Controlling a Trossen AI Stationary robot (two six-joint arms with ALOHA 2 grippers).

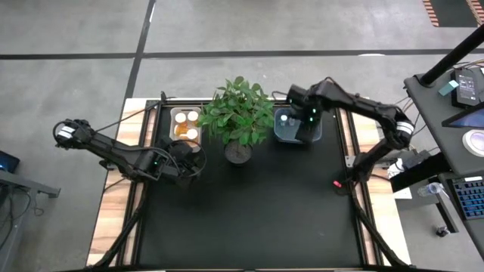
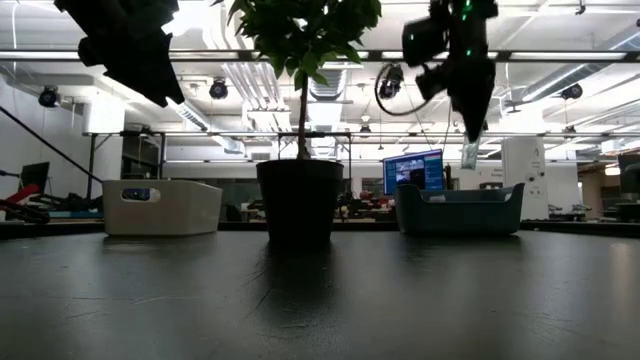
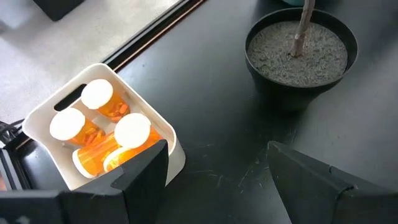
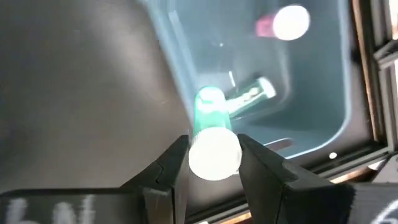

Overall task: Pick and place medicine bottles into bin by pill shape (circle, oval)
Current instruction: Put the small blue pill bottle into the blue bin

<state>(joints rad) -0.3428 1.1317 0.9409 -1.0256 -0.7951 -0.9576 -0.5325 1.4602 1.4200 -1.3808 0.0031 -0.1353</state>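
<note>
My right gripper (image 4: pixel 214 163) is shut on a small pale-green medicine bottle (image 4: pixel 210 115) with a white cap, high over the blue-grey bin (image 1: pixel 296 134) at the far right. Two more small bottles (image 4: pixel 287 22) lie in that bin. At the far left, a white bin (image 3: pixel 177 155) holds several orange bottles with white caps (image 3: pixel 132 129). My left gripper (image 3: pixel 217 171) hovers open above the table just in front of the white bin, with nothing between its fingers. My right gripper pinches the small bottle's white cap (image 4: pixel 214 152) between its two fingers. The fingers come from above and point down. The bottle hangs upright below them (image 2: pixel 468 152), lifted clear above the blue-grey bin.
A leafy potted plant (image 1: pixel 239 113) in a dark pot (image 3: pixel 301 53) stands between the two bins at the table's far middle. The black mat (image 1: pixel 249 211) stretches toward the near edge. Desks with screens stand off the table's right side.
</note>
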